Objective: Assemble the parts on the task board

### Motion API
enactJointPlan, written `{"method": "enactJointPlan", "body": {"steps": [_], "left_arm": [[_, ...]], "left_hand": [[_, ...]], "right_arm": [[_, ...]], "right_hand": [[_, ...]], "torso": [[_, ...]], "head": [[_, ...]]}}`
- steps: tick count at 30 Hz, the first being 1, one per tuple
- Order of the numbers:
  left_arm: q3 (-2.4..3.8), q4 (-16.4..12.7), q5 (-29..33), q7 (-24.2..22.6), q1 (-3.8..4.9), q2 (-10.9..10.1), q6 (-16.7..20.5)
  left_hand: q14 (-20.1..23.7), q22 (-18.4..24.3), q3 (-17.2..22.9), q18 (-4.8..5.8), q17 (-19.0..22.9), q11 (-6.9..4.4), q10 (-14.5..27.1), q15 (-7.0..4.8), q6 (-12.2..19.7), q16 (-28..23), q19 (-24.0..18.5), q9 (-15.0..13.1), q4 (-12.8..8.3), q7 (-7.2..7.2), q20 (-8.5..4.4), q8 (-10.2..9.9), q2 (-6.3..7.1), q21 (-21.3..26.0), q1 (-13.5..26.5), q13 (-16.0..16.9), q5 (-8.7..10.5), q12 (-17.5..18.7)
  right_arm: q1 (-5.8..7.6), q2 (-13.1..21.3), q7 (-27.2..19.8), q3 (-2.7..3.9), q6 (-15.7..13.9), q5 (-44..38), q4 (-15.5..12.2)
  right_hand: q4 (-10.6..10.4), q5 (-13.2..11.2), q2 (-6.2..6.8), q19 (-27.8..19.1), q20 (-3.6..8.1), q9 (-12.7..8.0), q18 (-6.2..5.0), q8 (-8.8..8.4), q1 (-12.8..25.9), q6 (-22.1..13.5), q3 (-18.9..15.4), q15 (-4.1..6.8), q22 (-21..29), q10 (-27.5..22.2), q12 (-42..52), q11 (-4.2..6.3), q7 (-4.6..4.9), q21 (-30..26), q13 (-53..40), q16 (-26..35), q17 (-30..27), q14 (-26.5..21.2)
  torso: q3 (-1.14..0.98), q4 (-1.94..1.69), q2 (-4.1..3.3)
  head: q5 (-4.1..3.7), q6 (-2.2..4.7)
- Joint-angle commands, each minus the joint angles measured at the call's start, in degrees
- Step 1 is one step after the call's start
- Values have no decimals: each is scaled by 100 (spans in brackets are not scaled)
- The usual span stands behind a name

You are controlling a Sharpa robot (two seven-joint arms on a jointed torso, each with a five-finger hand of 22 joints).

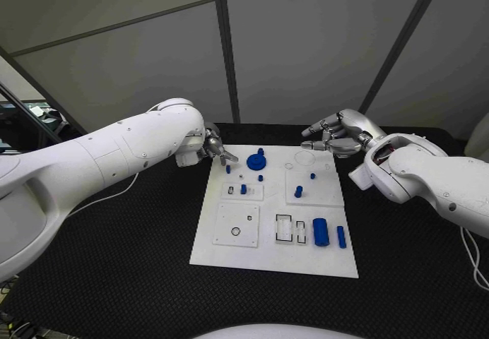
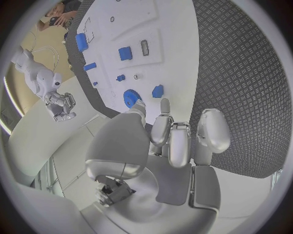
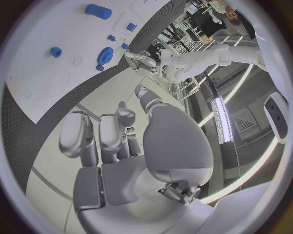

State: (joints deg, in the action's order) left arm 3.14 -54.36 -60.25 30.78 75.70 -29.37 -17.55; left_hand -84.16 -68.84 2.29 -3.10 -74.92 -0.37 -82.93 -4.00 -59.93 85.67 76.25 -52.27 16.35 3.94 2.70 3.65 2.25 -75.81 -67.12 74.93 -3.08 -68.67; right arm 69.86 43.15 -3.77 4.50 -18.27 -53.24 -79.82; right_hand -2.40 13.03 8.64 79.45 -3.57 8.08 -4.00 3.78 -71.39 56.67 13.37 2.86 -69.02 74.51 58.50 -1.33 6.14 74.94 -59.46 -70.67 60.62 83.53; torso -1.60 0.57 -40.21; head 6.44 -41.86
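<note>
The white task board (image 1: 267,251) lies in the middle of the black table. On its far left stand a blue gear (image 1: 256,161) (image 2: 131,97) (image 3: 105,56) and a small blue piece (image 1: 226,169) (image 2: 157,91). My left hand (image 1: 214,150) (image 2: 177,136) hovers over that corner, thumb and fingertips just short of the small piece, nothing held. Small blue pegs (image 1: 299,191) stand mid-board. A blue cylinder (image 1: 321,232) (image 3: 97,10) and a blue bar (image 1: 340,236) lie at the near right. My right hand (image 1: 336,135) (image 3: 116,141) hangs beyond the far right corner, fingers apart and empty.
Raised white sub-plates with cut-outs (image 1: 237,226) and slots (image 1: 292,229) sit on the board's near half. Black textured table (image 1: 122,261) surrounds the board on all sides. Grey wall panels stand behind the table's far edge.
</note>
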Motion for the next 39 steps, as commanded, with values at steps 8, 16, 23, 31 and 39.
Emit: {"method": "enactJointPlan", "body": {"steps": [8, 16, 23, 31, 39], "left_arm": [[-8, 86, -77, -90, 0, 59, -271], [-10, 109, -186, -79, -3, 73, -329], [-10, 133, -200, -84, -8, 100, -352], [-11, 151, -203, -91, -12, 117, -384], [-11, 158, -204, -109, -14, 133, -424]], "left_hand": [[-480, -62, -79, -182, -1150, -14, -29, 15, -235, 80, 52, 12, -21, -48, 5, 96, -72, -35, -53, 666, 4, -29], [-490, -107, -80, -174, -1181, -43, -42, -7, -321, 111, 80, -52, -64, -82, -15, 160, -120, -59, -136, 678, 1, -56], [-495, -131, -67, -170, -1197, -59, -54, -20, -345, 127, 94, -113, -106, -100, -29, 196, -182, -69, -213, 687, -1, -80], [-500, -155, -37, -165, -1215, -74, -62, -32, -343, 145, 105, -182, -190, -117, -43, 223, -266, -78, -331, 691, -6, -89], [-506, -175, 29, -162, -1236, -93, -71, -46, -333, 166, 110, -250, -345, -140, -57, 241, -386, -81, -515, 695, -5, -100]], "right_arm": [[11, -18, -26, 3, 40, -7, 6], [11, -24, -26, 3, 43, -7, 12], [11, -31, -27, 3, 48, -7, 17], [11, -38, -27, 3, 54, -7, 22], [11, -45, -29, 3, 58, -7, 28]], "right_hand": [[-5, 30, -2, -32, 10, 8, -64, -8, 29, 18, 12, 5, 6, -23, 6, -1, 7, -18, 2, 33, 4, 49], [-16, 29, -6, -29, 9, 8, -64, -9, 44, 13, 14, 5, 6, -20, 17, -2, 8, -21, -3, 32, 15, 52], [-16, 29, -6, -29, 9, 8, -64, -9, 44, 13, 14, 5, 6, -20, 17, -2, 8, -21, -3, 32, 15, 52], [-16, 30, -6, -28, 9, 9, -63, -9, 45, 13, 15, 5, 4, -19, 18, -2, 8, -20, -4, 31, 17, 53], [-20, 30, -10, -22, 9, 9, -61, -9, 49, 12, 17, 5, -6, -15, 27, -2, 8, -13, -10, 28, 25, 55]], "torso": [[-5, -8, 8], [-5, -5, 8], [-5, -6, 7], [-5, -9, 8], [-5, -7, 9]], "head": [[0, -13], [1, -18], [-1, -20], [0, -33], [5, -50]]}}
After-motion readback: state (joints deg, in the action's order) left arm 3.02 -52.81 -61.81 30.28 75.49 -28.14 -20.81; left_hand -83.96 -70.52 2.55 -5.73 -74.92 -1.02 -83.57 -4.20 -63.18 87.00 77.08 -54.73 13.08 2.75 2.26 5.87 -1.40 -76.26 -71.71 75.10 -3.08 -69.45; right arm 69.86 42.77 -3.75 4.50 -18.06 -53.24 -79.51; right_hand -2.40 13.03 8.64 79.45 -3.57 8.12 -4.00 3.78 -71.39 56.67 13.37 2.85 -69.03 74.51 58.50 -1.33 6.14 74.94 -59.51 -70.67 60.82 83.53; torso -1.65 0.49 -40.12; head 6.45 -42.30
